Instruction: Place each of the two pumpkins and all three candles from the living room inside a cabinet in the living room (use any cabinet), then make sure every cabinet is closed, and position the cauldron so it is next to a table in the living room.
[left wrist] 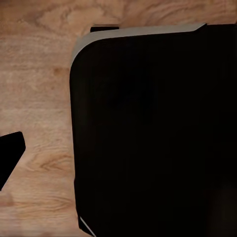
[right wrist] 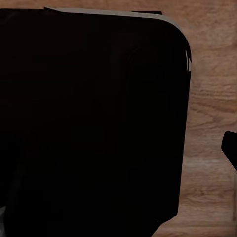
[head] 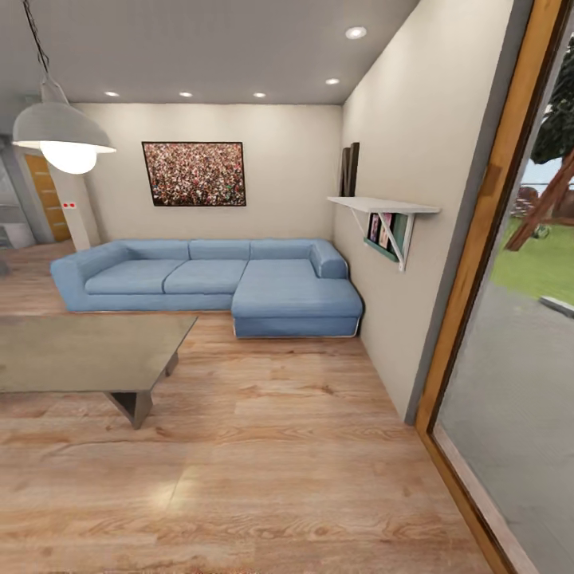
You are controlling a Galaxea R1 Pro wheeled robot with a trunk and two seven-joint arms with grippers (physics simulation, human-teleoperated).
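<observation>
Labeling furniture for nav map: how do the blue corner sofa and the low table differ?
The blue corner sofa is upholstered, L-shaped, and set against the back and right walls. The low table is a flat grey-brown slab on angled legs, standing out in the room and cut off by the head view's left edge. Both rest on the light wood plank floor.

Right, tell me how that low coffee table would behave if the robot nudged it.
The coffee table looks heavy: a thick, wide slab top. It would probably slide, not tip, being low on a splayed base. The smooth wood floor may let it skid.

Bright, even light from ceiling spots (head: 355, 33) and pendant lamp (head: 68, 142); soft, slightly blurred renders; wrist views mostly black.
</observation>
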